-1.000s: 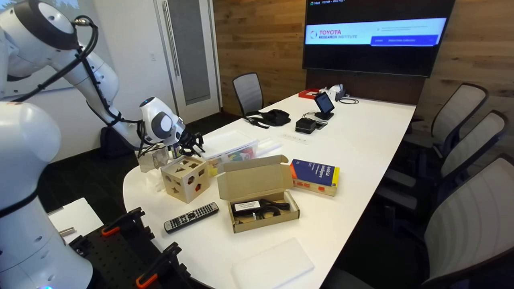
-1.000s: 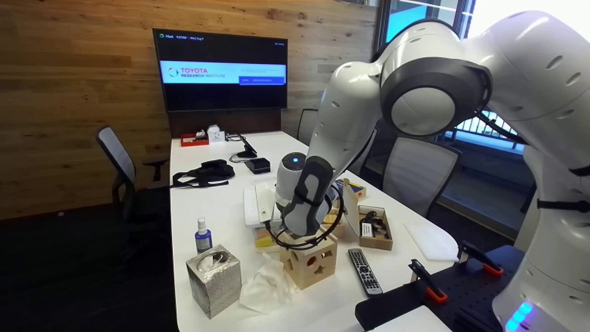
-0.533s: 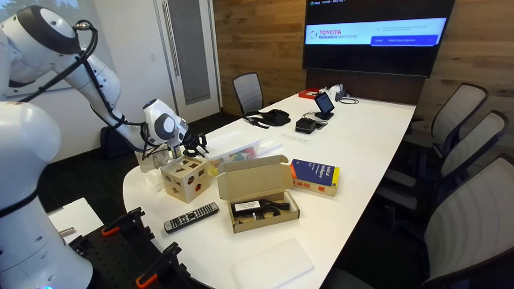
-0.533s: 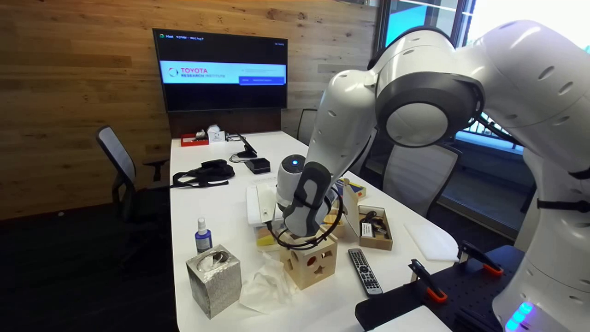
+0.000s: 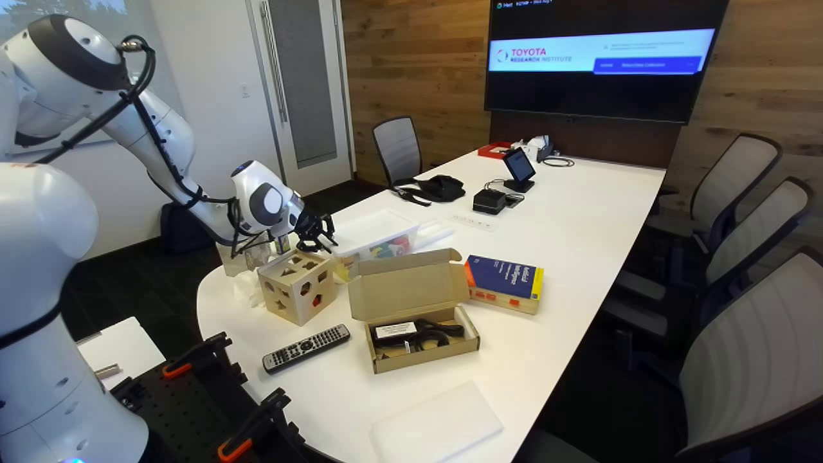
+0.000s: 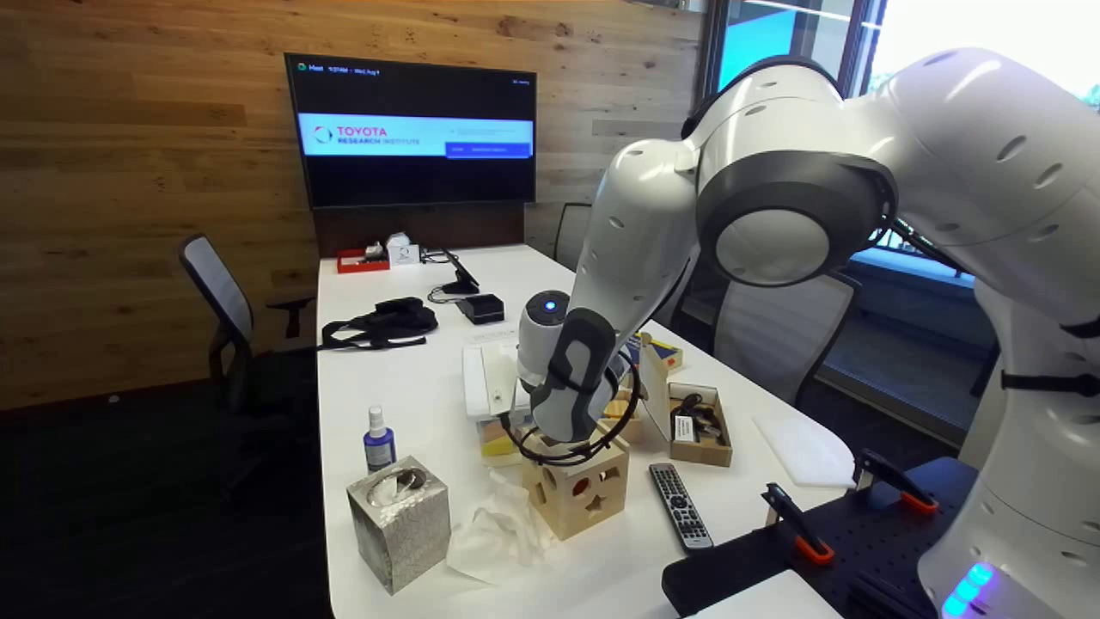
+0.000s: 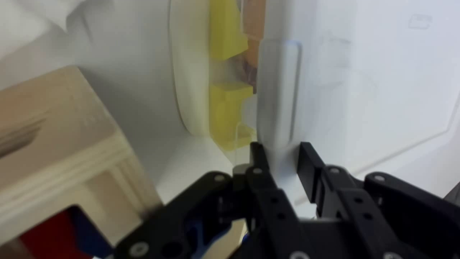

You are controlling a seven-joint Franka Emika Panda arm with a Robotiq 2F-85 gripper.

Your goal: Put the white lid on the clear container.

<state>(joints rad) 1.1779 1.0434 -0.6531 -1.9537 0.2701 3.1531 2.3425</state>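
Holding yellow pieces [image 7: 228,111], the clear container [image 5: 380,247] underlies the white lid [image 5: 370,228] — end effector [image 7: 284,156] parted, grip unclear.

Remote [image 5: 307,348] lies nr cardboard box [image 5: 425,359] w/ prob pwr adapter [image 5: 395,331]

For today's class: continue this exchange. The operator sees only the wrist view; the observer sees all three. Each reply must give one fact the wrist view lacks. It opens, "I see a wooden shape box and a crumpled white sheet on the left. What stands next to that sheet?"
Observer: A silver tissue box stands beside the crumpled white sheet.
Operator: From outside, does anything block your view of the clear container?
Observer: In an exterior view, the raised flap of an open cardboard box hides part of its wall.
Operator: What else lies near the wooden shape box?
Observer: A remote control; both exterior views show it.
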